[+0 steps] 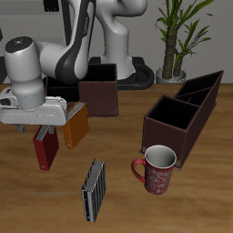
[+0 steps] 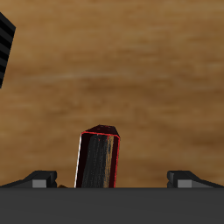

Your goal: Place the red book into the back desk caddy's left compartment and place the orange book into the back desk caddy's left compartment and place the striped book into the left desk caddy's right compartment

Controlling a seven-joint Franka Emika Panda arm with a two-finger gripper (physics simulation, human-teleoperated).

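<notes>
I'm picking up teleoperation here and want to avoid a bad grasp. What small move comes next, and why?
Probably lower the gripper straight down and close. It hangs open above the upright red book, whose top edge sits between the fingertips but nearer one, so a slight centring nudge first may help.

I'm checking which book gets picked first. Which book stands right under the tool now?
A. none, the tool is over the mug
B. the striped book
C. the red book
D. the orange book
C: in the wrist view the red book stands upright between the open fingers of the tool; the striped book lies nearer the front edge, and the orange book stands beside.
</notes>
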